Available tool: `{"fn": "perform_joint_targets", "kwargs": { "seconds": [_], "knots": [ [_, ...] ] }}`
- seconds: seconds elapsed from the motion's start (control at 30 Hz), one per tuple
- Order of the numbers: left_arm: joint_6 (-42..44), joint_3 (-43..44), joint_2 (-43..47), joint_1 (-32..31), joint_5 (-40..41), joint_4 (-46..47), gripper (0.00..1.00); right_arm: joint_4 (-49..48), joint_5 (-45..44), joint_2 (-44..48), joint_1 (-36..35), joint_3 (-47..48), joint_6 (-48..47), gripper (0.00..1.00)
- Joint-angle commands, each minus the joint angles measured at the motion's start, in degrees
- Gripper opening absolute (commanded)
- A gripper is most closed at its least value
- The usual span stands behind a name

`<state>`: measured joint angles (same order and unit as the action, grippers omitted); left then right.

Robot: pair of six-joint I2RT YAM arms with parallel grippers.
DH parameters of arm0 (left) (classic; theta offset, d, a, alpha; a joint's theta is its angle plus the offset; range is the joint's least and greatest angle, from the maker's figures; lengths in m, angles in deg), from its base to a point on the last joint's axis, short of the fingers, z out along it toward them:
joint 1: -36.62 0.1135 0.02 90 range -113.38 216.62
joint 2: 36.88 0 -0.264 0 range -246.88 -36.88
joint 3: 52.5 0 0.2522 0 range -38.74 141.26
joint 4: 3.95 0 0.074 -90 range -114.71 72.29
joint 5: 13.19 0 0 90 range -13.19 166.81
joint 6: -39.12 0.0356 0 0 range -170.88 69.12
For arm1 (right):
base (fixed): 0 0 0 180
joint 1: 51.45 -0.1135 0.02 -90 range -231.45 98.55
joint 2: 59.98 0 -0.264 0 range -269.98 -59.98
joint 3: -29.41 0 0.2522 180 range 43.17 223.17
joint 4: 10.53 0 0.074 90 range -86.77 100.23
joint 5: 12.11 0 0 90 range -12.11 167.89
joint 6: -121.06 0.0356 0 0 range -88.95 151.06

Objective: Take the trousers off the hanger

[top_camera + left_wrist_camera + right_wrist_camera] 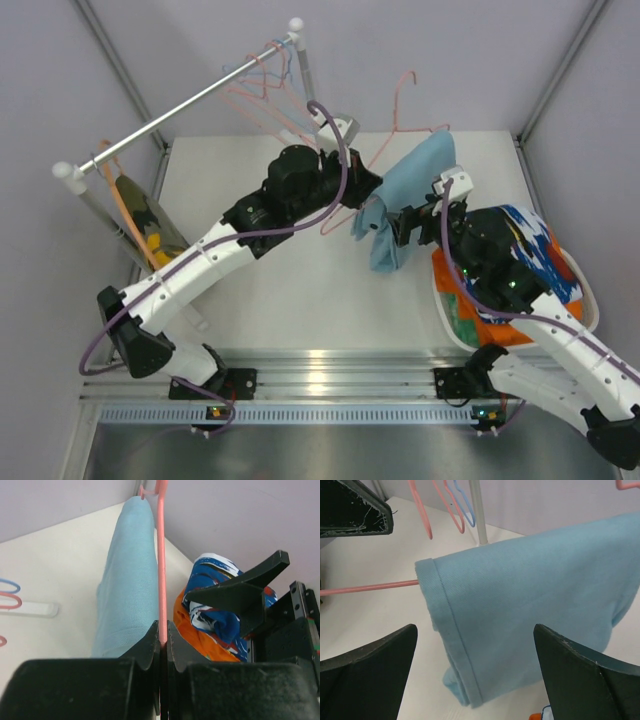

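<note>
I see the trousers (425, 165) draped over the hanger (161, 555) above the table (290, 290), a bit right of the middle. My left gripper (365, 190) is on their left, with the hanger wire between its fingers. My right gripper (410, 222) is on their near right side, with one finger out to each side of the cloth. The basket (592, 300) sits on the right of the table, under my right arm, with a pile of trousers (530, 235) in it. The rail (190, 103) runs along the back left. Spare hangers (265, 85) hang at its far end. One more pair of trousers (145, 215) hangs at its near end.
</note>
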<state>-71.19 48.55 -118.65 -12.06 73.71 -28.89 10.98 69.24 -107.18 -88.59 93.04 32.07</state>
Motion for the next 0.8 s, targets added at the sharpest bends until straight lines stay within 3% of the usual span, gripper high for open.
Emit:
{"fn": "perform_joint_targets", "kwargs": {
  "seconds": [0.0, 0.3, 0.5, 0.77],
  "knots": [
    [3.9, 8.2, -0.2, -2.1, 7.9, 16.3, 0.0, -5.1, -8.0, -0.3, -2.8, -0.4, 1.2, 1.0],
    [6.4, 19.7, -8.7, -6.2, 17.9, 12.7, 0.0, -3.8, -18.6, -2.3, -5.8, 0.7, -0.6, 0.98],
    [6.2, 27.0, -12.4, -6.3, 21.5, 9.4, 0.0, -3.7, -29.8, -5.1, -5.8, 1.9, -0.6, 0.82],
    [5.3, 33.2, -15.9, -6.3, 26.1, 6.2, 0.0, -10.3, -31.1, -10.0, -5.0, 3.5, 0.1, 0.88]
  ]
}}
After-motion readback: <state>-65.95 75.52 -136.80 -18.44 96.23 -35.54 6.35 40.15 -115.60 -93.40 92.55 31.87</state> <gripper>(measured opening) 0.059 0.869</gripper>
